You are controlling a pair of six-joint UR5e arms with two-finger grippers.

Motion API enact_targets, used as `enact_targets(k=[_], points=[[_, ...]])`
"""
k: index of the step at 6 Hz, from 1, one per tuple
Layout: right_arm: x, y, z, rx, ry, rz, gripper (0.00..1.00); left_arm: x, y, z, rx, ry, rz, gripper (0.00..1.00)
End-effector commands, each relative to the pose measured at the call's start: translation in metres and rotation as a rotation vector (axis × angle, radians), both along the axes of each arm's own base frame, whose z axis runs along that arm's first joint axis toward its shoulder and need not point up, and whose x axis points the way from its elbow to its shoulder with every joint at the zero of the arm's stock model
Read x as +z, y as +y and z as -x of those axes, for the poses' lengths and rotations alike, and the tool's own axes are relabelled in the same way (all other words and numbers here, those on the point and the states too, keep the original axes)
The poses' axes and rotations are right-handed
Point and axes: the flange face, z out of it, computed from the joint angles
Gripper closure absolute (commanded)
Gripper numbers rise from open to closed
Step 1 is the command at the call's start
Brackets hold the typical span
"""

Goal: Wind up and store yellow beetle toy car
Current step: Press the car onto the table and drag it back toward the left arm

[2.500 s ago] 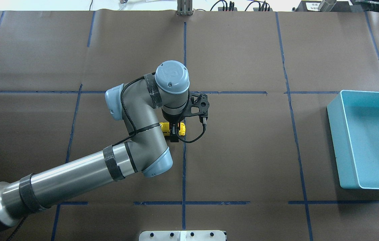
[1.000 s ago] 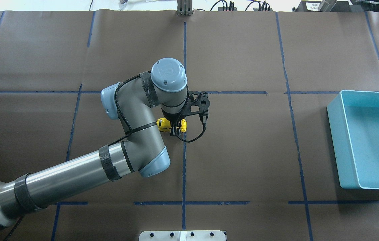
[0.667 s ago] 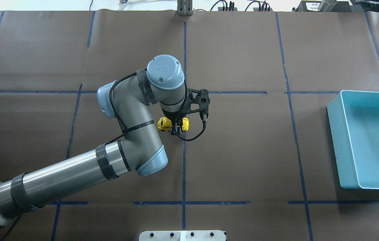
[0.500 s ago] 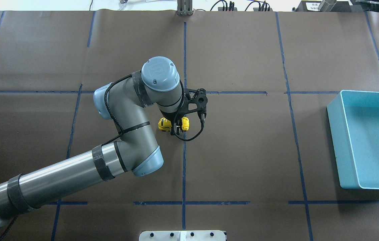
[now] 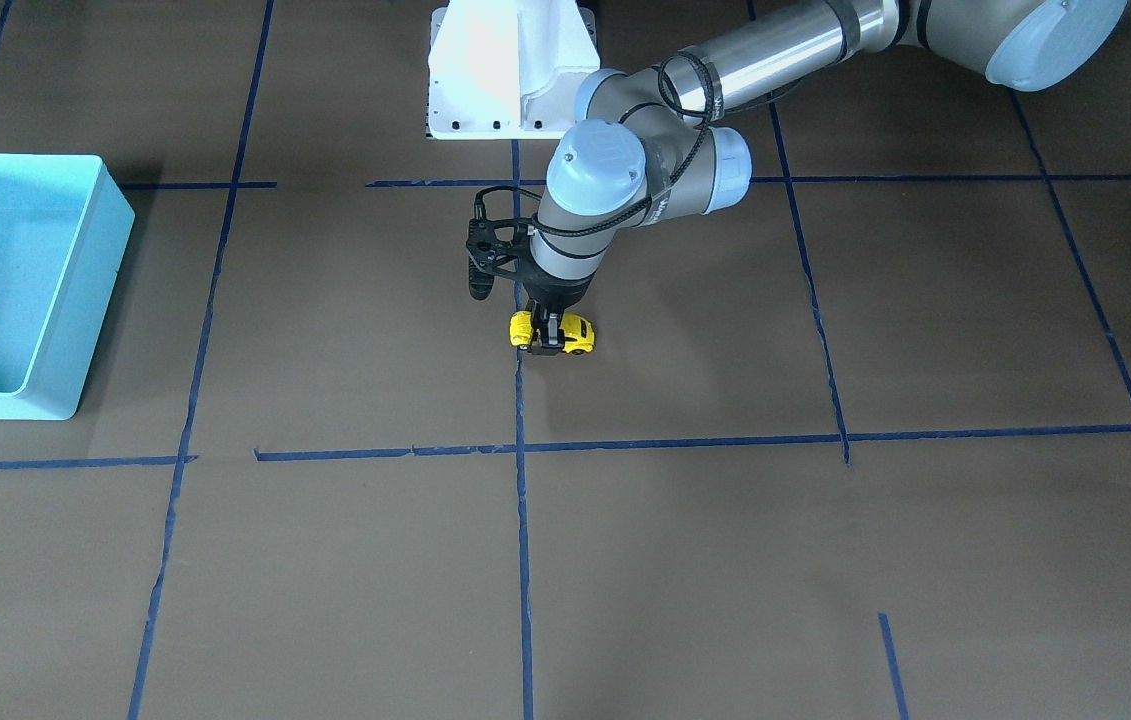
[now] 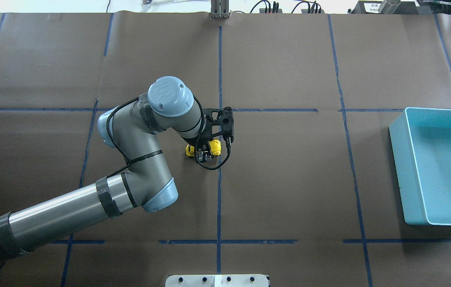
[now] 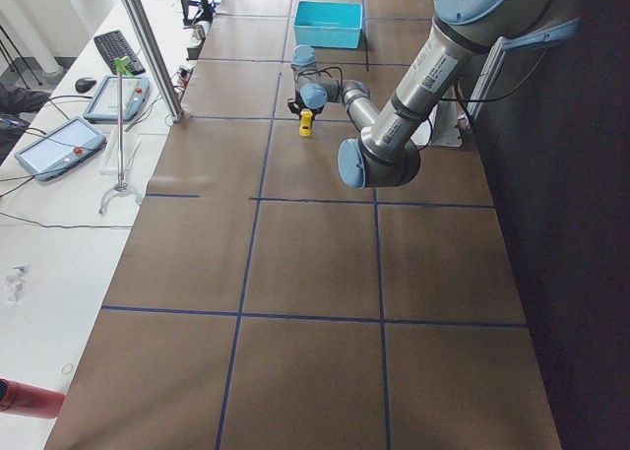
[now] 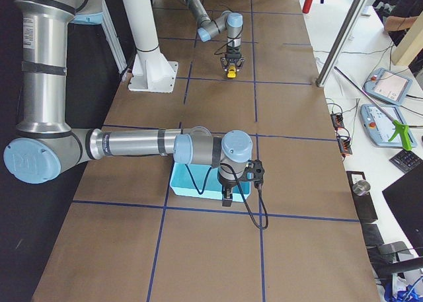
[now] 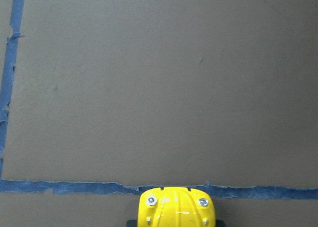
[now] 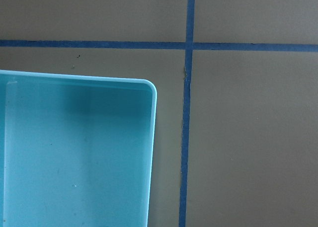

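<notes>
The yellow beetle toy car [image 6: 214, 146] stands on the brown paper near the table's middle, by the centre blue tape line. My left gripper [image 6: 203, 154] comes down from above and is shut on the car's sides; the same shows in the front-facing view, gripper [image 5: 547, 342] on car [image 5: 577, 336]. The left wrist view shows the car's yellow end [image 9: 176, 209] at the bottom edge. The light blue bin [image 6: 402, 175] stands at the right edge. My right gripper [image 8: 228, 197] hangs over the bin's [image 8: 188, 183] edge; I cannot tell whether it is open or shut.
The white robot base plate [image 5: 510, 70] is at the near table edge. Blue tape lines cross the brown paper. A metal post [image 6: 220, 10] stands at the far edge. The right wrist view shows the bin's corner rim [image 10: 151, 137].
My left arm has swung to the overhead view's left, and the gripper has shut on the car.
</notes>
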Motion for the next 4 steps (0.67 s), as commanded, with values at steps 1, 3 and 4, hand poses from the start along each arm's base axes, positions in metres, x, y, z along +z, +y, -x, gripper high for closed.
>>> enact_targets(k=[1,3,4], points=[[0.001,0.000,0.000,0.000,0.000,0.002,0.00,0.010,0.000,0.002,0.001,-0.002,-0.002,1.00],[0.002,0.000,0.000,0.000,0.000,0.004,0.00,0.036,0.004,0.018,-0.008,0.058,-0.031,1.00],[0.002,0.000,0.000,0.000,0.000,0.004,0.00,0.049,0.013,0.037,-0.011,0.064,-0.035,1.00]])
